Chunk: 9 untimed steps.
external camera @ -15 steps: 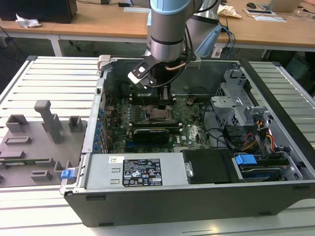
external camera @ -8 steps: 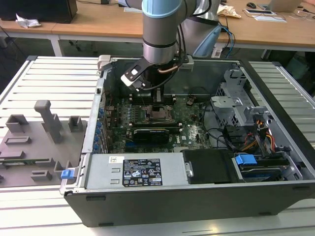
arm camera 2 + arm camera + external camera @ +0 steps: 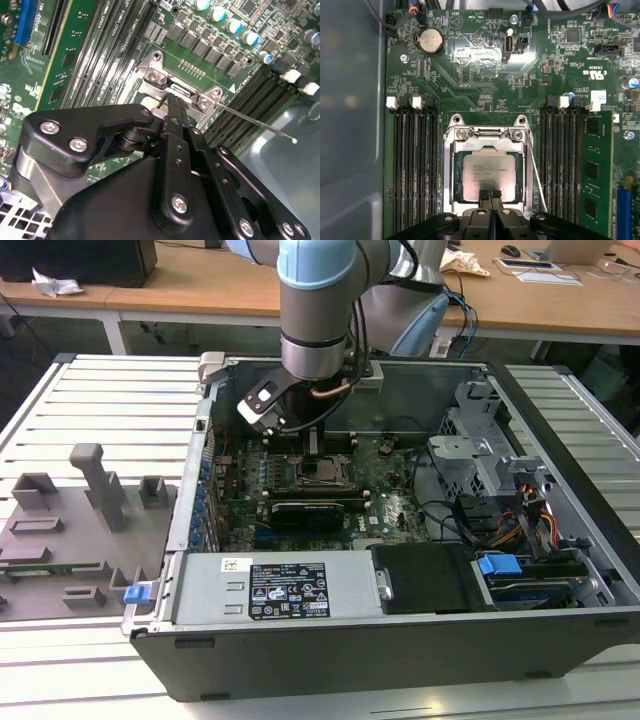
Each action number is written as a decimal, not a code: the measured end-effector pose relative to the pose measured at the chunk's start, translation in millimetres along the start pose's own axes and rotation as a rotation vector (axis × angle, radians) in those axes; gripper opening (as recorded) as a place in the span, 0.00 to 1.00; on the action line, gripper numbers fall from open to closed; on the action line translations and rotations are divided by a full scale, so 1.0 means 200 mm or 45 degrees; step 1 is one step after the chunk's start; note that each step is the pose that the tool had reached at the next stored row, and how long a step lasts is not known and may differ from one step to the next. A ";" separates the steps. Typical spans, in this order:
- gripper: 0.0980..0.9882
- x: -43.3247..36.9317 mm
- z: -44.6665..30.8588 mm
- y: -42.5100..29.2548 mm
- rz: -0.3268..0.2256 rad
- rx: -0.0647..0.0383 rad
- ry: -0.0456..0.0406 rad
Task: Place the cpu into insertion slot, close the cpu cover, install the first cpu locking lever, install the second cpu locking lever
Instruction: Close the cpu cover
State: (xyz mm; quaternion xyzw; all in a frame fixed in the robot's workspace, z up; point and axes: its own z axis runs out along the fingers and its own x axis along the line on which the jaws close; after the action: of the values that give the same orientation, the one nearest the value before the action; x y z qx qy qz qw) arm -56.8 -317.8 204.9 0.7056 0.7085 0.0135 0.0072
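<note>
Pressing the hand (image 3: 490, 195) (image 3: 175, 106) together on nothing at the edge of the cpu cover (image 3: 487, 145) in both wrist views; showing the cpu (image 3: 490, 172) seated under that lowered cover in the first wrist view, hiding it behind the hand in the second; slanting a thin locking lever (image 3: 260, 124) off the socket; sitting too deep in the computer case (image 3: 400, 640) to make out in the exterior view.

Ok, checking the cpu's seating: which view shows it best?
The first wrist view: the cpu lies face-on, almost wholly visible. The exterior view shows it small and oblique; in the second wrist view the gripper blocks it.
</note>
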 end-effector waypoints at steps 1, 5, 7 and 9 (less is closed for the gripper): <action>0.01 -0.001 0.005 -0.001 0.000 0.001 -0.001; 0.01 0.002 -0.001 0.001 0.000 -0.002 0.003; 0.01 0.001 -0.013 0.000 0.000 0.000 0.001; 0.01 0.002 -0.017 0.004 0.000 -0.001 0.000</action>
State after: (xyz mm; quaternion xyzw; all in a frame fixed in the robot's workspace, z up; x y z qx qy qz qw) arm -56.1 -317.6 208.4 0.7056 0.7084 0.0138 0.0073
